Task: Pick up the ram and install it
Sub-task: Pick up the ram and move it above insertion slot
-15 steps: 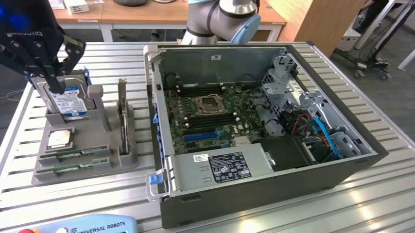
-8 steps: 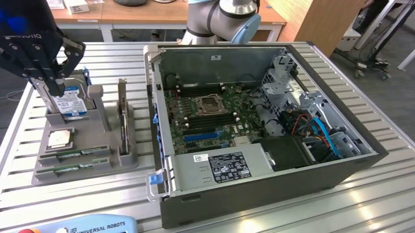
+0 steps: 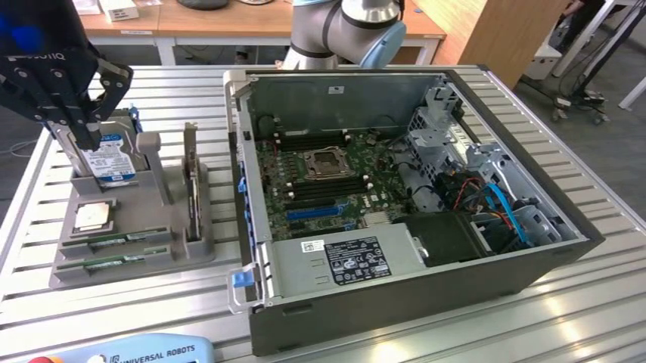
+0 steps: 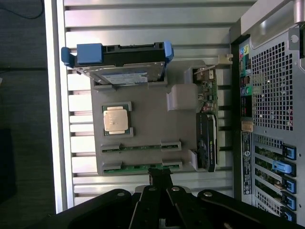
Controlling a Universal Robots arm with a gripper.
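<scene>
Slatted metal table [image 3: 565, 318] fills the exterior view, with a blue teach pendant [image 3: 131, 352] at the bottom edge. At lower left, the ram [image 3: 113, 261] sits in the front slot of a grey holder [image 3: 166, 253]. A second stick [image 3: 126, 240] is just behind it, then a silver processor [image 3: 93, 215] and an upright hard drive [image 3: 109, 162]. The gripper [image 3: 89, 134] hangs at upper left in front of the drive, fingers closed together on nothing, apart from the ram. Right of the holder stands an open computer case [image 3: 404, 302], its motherboard [image 3: 323, 174] exposed. The arm [image 3: 349, 26] rises behind the case at top centre.
</scene>
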